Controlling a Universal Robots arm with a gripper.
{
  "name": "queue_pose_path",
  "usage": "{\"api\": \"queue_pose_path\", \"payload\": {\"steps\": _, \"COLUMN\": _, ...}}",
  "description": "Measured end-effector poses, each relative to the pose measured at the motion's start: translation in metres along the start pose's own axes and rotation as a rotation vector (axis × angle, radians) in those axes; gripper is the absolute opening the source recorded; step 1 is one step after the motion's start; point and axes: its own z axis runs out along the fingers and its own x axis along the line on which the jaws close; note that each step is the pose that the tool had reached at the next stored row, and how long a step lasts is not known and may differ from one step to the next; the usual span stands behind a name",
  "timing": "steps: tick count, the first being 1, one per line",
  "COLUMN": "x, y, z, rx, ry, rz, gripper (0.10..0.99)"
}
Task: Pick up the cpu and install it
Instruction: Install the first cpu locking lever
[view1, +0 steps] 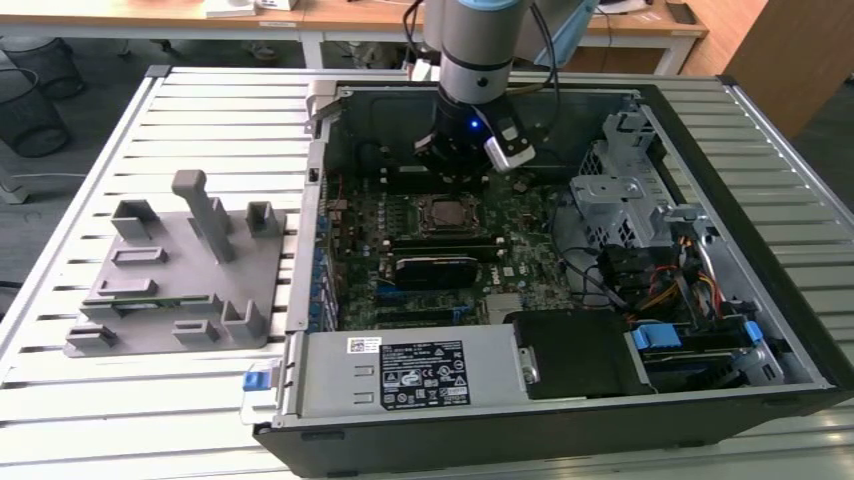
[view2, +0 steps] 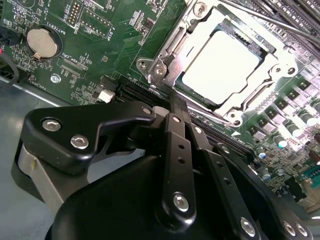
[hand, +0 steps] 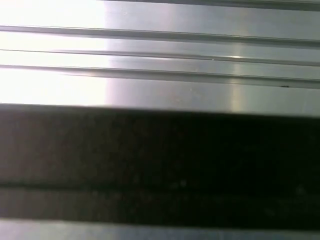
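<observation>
Inside the open computer case, which lies on its side on the slatted metal worktop, the green motherboard faces up. The cpu, a pale silvery square, sits flat in the socket frame near the middle of the motherboard; in the exterior view the same spot appears as a small dark-rimmed square. The socket's metal frame surrounds the chip on all sides, with screws at its corners.

The arm comes down into the case beyond the socket, on the side away from the power supply. Its tool hangs over the board just beside the socket, apart from the chip. In the second wrist view the black linkages of the tool converge to a narrow tip just short of the socket's edge; the fingers look drawn together with nothing between them.

A round coin cell sits on the motherboard, well apart from the socket. Beside the case, on the exterior view's left, a grey plastic holder with upright posts rests on the worktop. The first wrist view shows bright ribbed metal above a dark band.
</observation>
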Motion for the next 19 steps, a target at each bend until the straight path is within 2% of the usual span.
{"api": "queue_pose_path", "payload": {"steps": 6, "x": -0.0002, "y": -0.0002, "z": 0.0020, "rx": 0.005, "ry": 0.0024, "rz": 0.000, "gripper": 0.106}}
{"api": "queue_pose_path", "payload": {"steps": 11, "x": -0.0003, "y": 0.0001, "z": -0.0007, "rx": 0.005, "ry": 0.0030, "rz": 0.000, "gripper": 0.106}}
{"api": "queue_pose_path", "payload": {"steps": 12, "x": -0.0003, "y": 0.0002, "z": -0.0006, "rx": 0.010, "ry": 0.0031, "rz": 0.000, "gripper": 0.106}}
{"api": "queue_pose_path", "payload": {"steps": 15, "x": -0.0004, "y": 0.0001, "z": -0.0003, "rx": 0.038, "ry": 0.0056, "rz": 0.001, "gripper": 0.106}}
{"api": "queue_pose_path", "payload": {"steps": 17, "x": -0.0006, "y": 0.0000, "z": 0.0005, "rx": 0.050, "ry": 0.0074, "rz": 0.001, "gripper": 0.106}}
{"api": "queue_pose_path", "payload": {"steps": 18, "x": -0.0011, "y": -0.0002, "z": 0.0021, "rx": 0.061, "ry": 0.0165, "rz": 0.001, "gripper": 0.106}}
{"api": "queue_pose_path", "payload": {"steps": 19, "x": -0.0010, "y": -0.0003, "z": 0.0020, "rx": 0.058, "ry": 0.0180, "rz": 0.001, "gripper": 0.106}}
